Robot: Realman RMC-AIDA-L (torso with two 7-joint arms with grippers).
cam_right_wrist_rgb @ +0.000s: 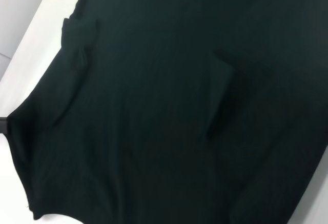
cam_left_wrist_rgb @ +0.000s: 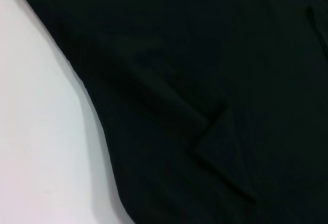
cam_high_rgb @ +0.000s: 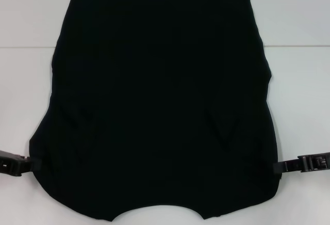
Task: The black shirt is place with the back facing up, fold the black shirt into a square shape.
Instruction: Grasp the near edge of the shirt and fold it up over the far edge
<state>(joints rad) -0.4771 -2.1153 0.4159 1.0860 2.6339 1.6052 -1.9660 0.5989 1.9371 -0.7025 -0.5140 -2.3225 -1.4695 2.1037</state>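
1. Flat on the white worktop (cam_high_rgb: 299, 81), the black shirt (cam_high_rgb: 160, 106) fills most of the head view, its straight edge at the far side and a curved notch (apparently the neckline) at the near edge.
2. No lettering shows on the upward face; the cloth is plain black in all three views.
3. Both near corners flare outward, wider than the far edge, and shallow creases run in from each.
4. At the near left corner, the left hand (cam_high_rgb: 26, 164) reaches in from the frame's edge and meets the shirt's rim; it is clenched on the cloth.
5. At the near right corner, the right hand (cam_high_rgb: 282, 166) likewise meets the rim from the opposite side, low over the worktop; whether it is clenched on the cloth or released cannot be told.
6. From the left wrist, the shirt (cam_left_wrist_rgb: 205, 90) covers nearly the whole picture, with a small folded ridge in the fabric and bare worktop (cam_left_wrist_rgb: 41, 147) alongside.
7. From the right wrist, the shirt (cam_right_wrist_rgb: 154, 121) shows a raised pleat near the middle and a tucked fold near one edge, worktop (cam_right_wrist_rgb: 46, 34) beyond.
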